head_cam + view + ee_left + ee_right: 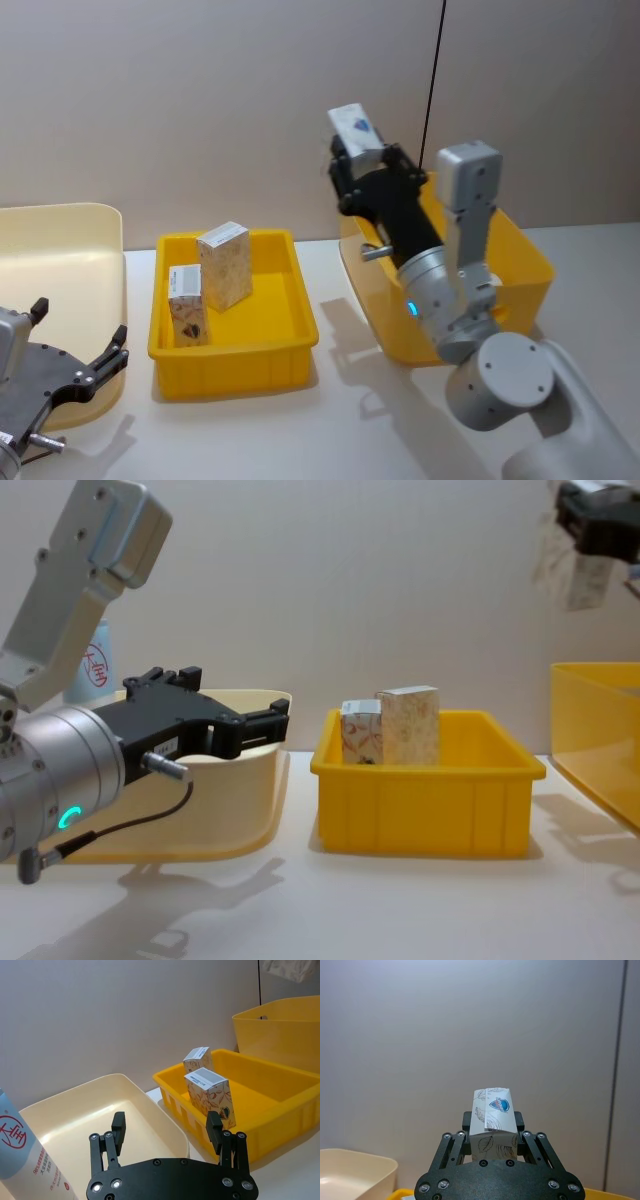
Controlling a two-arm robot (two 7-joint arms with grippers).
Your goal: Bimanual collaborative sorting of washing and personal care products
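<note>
My right gripper point(347, 150) is raised high above the left edge of the deep yellow bin point(520, 262), shut on a marbled white carton point(355, 128) with a blue shield logo point(499, 1105). In the chest view this gripper point(598, 528) and its carton point(580, 578) hang at the top right. Two more cartons point(224, 264) point(187, 305) stand upright in the shallow yellow tray point(285, 300). A light-blue tube point(20, 1155) with a red circle logo stands by the cream bin point(100, 1105). My left gripper point(166, 1130) is open and empty over that bin's front.
The cream bin point(60, 250) sits far left, the shallow tray point(430, 790) in the middle and the deep bin at the right. White table surface lies in front of them. A plain wall runs behind, with a thin black cable point(432, 80) hanging down it.
</note>
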